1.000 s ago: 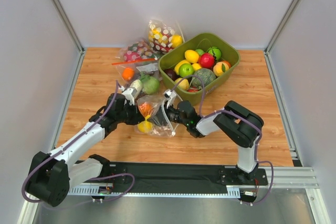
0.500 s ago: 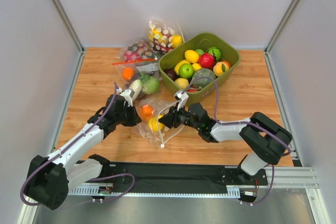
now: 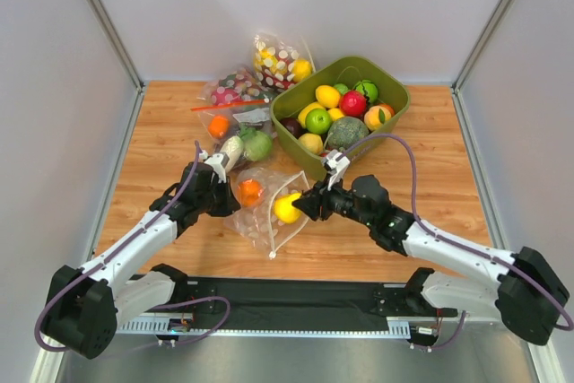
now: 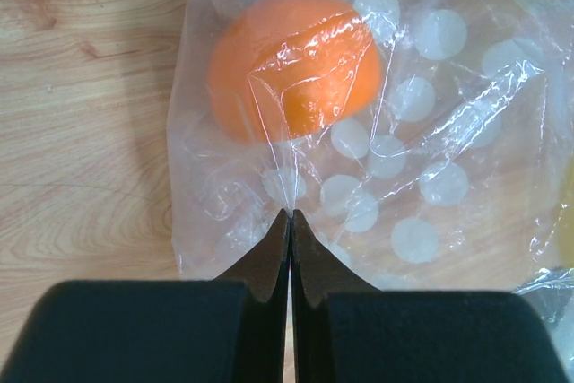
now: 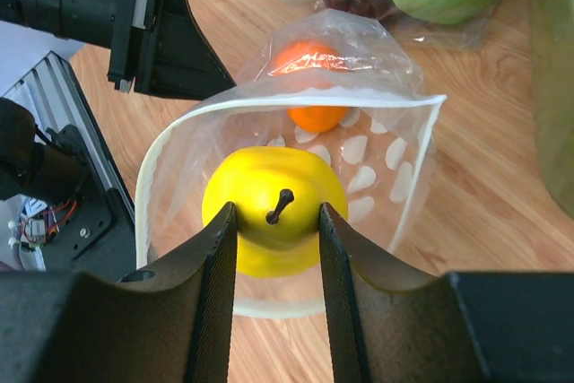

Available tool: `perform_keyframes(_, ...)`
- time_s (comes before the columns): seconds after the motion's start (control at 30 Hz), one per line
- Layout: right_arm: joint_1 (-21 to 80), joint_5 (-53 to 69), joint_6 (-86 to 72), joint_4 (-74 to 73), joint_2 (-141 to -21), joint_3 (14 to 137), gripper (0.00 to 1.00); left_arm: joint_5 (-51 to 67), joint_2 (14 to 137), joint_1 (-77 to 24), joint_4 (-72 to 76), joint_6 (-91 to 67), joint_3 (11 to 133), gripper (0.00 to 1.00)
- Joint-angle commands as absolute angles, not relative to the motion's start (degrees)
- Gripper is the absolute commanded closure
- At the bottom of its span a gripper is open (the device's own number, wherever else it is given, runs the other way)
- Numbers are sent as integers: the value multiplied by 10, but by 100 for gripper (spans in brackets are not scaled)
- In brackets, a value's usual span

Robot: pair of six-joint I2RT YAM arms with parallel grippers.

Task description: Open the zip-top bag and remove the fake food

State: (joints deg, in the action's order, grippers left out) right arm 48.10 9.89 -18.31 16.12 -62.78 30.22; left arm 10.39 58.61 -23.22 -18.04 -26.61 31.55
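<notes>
Right gripper [image 5: 274,221] jaws clamp glossy yellow plastic fruit [image 3: 287,207]; left gripper [image 4: 289,221] jaws pinch clear polka-dot bag [image 4: 421,132]: withdraw fruit straight, bag anchored.

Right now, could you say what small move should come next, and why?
Probably draw the right gripper back toward its own side: it is shut on the glossy yellow plastic fruit sitting in the open mouth of the clear polka-dot zip-top bag, whose far end the left gripper pinches, anchoring it.
</notes>
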Motion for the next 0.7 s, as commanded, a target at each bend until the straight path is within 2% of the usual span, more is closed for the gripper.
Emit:
perform_keyframes(0.0,474,88,-147,33,-572,341,93,103,580,-234,-189,-258,337,100)
perform_keyframes(0.2,462,101,-113,-92,-499,406,93,101,584,-233,-193,-255,343,100)
perform_keyframes(0.37,450,78,-63,-129,-494,475,93,105,592,-234,-196,-255,345,100)
perform_keyframes(0.53,392,72,-11,-61,-547,540,94,108,585,-234,-200,-256,344,100)
perform_keyframes(0.67,324,108,-11,-5,-655,595,94,113,577,-233,-202,-257,343,100)
